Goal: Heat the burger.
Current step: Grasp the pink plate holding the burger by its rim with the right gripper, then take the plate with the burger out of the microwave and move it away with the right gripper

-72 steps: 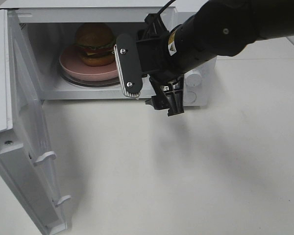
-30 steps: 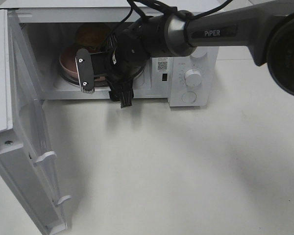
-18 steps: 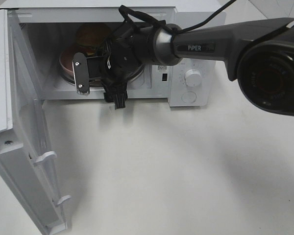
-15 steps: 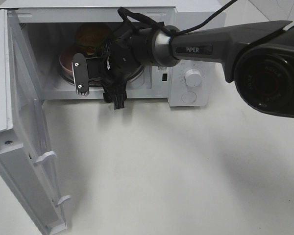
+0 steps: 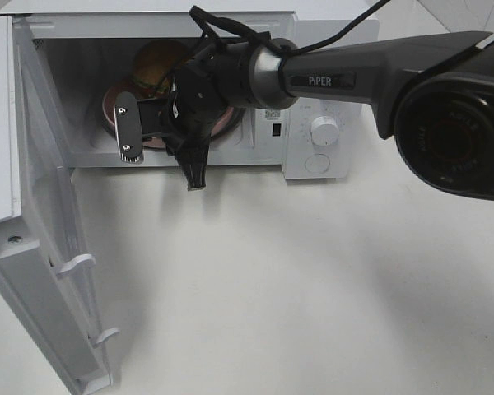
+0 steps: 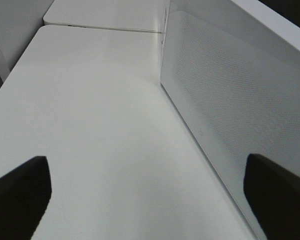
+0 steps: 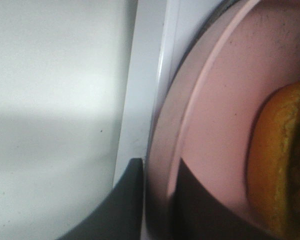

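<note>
The burger (image 5: 159,64) sits on a pink plate (image 5: 109,105) inside the open microwave (image 5: 148,20). My right gripper (image 5: 160,148) reaches into the opening at the plate's front edge. In the right wrist view its two dark fingers stand on either side of the plate (image 7: 225,100) rim, shut on it, one finger under the rim and one on top. The burger's orange-brown bun (image 7: 282,165) lies just beyond the fingers. My left gripper (image 6: 150,200) is open, with nothing between its fingers, over bare table beside a white perforated panel (image 6: 230,110).
The microwave door (image 5: 41,247) swings wide open toward the front left. A control knob (image 5: 323,129) sits on the microwave's right panel. The right arm crosses from the upper right over the microwave. White tabletop (image 5: 313,288) spreads in front.
The right gripper has slid further left into the microwave opening, turned a little, and its fingers have closed onto the plate's rim. The left gripper has not changed.
</note>
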You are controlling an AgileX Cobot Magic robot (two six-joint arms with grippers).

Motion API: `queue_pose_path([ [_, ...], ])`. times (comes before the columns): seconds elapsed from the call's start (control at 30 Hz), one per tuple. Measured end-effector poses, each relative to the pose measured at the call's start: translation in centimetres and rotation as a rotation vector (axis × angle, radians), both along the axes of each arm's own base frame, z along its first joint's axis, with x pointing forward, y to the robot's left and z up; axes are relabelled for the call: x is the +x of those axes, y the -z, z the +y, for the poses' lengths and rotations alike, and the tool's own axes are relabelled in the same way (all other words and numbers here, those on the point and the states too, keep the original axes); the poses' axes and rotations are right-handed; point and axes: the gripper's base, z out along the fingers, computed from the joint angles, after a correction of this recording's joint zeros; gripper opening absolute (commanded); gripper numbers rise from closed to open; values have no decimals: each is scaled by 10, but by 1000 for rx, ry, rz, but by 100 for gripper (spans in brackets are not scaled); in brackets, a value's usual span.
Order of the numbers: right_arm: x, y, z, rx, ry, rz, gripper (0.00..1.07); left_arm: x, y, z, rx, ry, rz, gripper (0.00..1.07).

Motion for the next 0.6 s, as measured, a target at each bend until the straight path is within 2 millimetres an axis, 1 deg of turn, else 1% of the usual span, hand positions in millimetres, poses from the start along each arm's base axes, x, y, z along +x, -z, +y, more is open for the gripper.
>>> queue_pose_path([
  [0.1,2,-5,-1,6,2,-11,0,0,0,0,0,0,0,100],
  [0.3,2,-7,-5,-3,19,13,0,0,0,0,0,0,0,100],
  [0.37,-3,-11,-3,-15,17,32,0,0,0,0,0,0,0,100],
  [0.47,-5,-13,-2,-19,12,33,0,0,0,0,0,0,0,100],
  [0.6,-15,-16,-2,-33,-13,42,0,0,0,0,0,0,0,100],
])
